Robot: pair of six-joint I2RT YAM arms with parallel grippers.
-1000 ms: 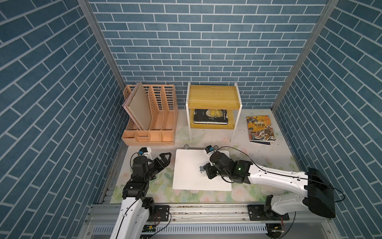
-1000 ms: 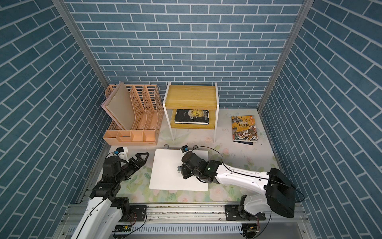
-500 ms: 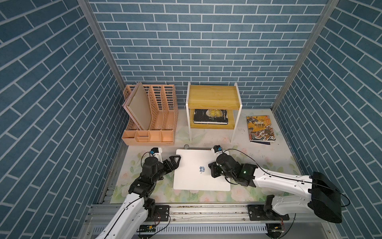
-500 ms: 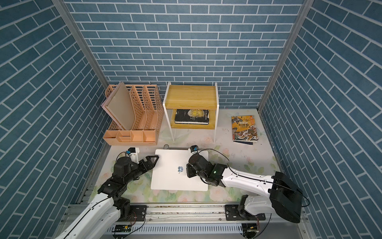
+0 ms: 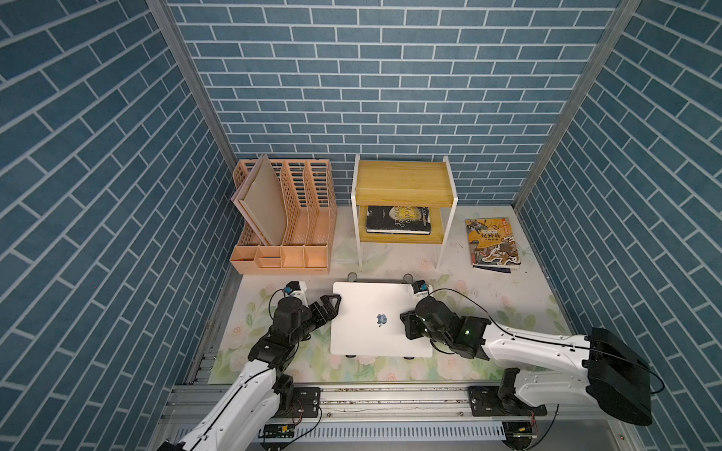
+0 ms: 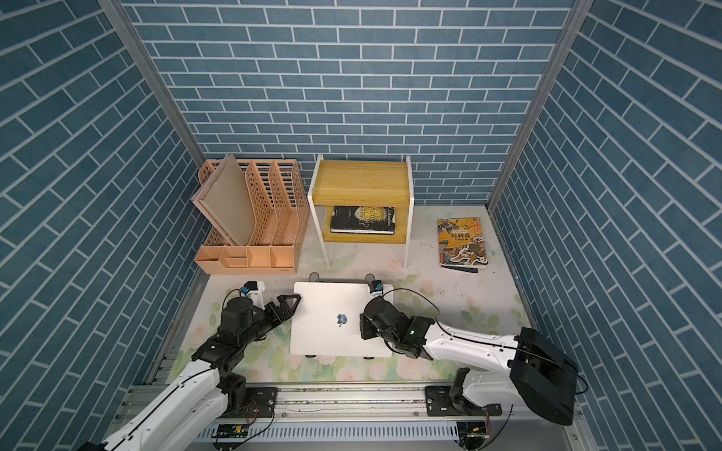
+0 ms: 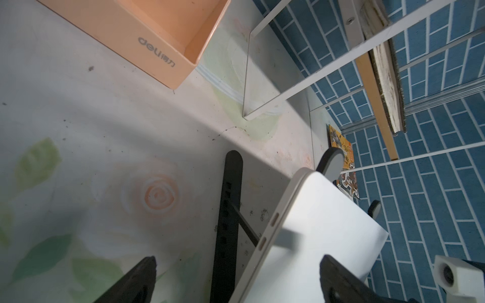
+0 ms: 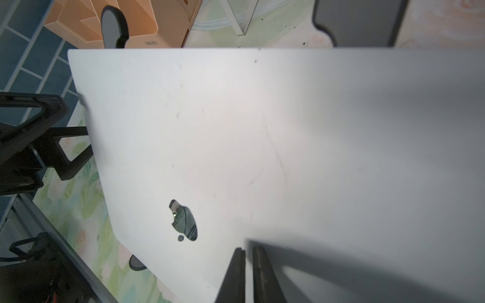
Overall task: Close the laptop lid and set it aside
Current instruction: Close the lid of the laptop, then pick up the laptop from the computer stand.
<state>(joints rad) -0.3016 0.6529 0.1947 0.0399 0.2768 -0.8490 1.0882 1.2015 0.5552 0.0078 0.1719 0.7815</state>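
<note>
The laptop [image 5: 375, 318] sat on a dark stand [image 7: 228, 210], with the laptop lid [image 6: 332, 304] down flat on its base and the logo [image 8: 183, 220] facing up. The left pincer [image 5: 330, 307] had its jaws apart, the laptop's left edge between them. The right pincer [image 5: 404, 325] was pressed together, tips over the lid just beside the logo; contact could not be told. Bare mat [image 5: 488, 296] lay open beyond the right pincer, out to a book [image 5: 493, 243]. A narrower strip separated the left pincer from the organiser [image 5: 281, 257]. Counted: one laptop, one stand, two books, the second [image 5: 398, 220] inside one shelf [image 5: 402, 183], and one four-slot organiser.
</note>
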